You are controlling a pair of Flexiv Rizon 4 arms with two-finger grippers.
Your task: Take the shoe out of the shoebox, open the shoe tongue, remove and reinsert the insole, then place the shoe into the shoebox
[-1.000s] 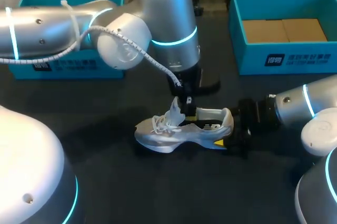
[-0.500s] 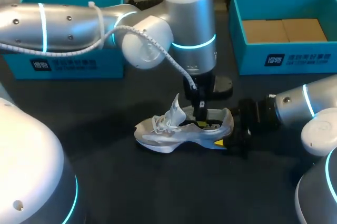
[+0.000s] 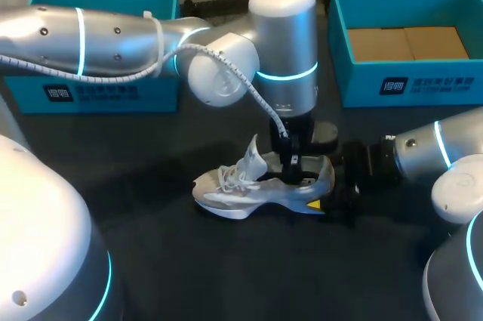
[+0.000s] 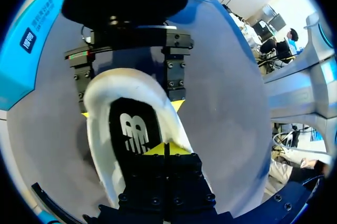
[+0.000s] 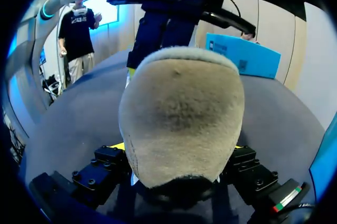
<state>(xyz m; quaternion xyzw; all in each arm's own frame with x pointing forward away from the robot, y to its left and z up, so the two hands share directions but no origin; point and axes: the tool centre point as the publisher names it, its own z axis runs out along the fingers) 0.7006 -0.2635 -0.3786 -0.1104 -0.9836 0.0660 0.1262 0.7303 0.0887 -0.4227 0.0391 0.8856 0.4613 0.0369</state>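
Observation:
A white and silver shoe (image 3: 249,189) lies on its sole on the dark table, toe to the left, its tongue (image 3: 253,156) pulled upright. My left gripper (image 3: 291,174) points straight down into the heel opening. Its yellow tips (image 4: 166,149) are shut together against the black insole (image 4: 131,129). My right gripper (image 3: 336,189) comes in level from the right and is shut on the shoe's heel (image 5: 181,113), one finger on each side (image 5: 102,168). Whether the left tips pinch the insole is hidden.
A teal shoebox (image 3: 407,87) with a brown cardboard floor stands at the back right. Another teal box (image 3: 98,94) stands at the back left, partly behind my left arm. Bare dark table lies in front of the shoe.
My left arm has swung right and lowered, carrying its shut gripper from beside the tongue into the heel opening. The shoe and my right gripper have kept still.

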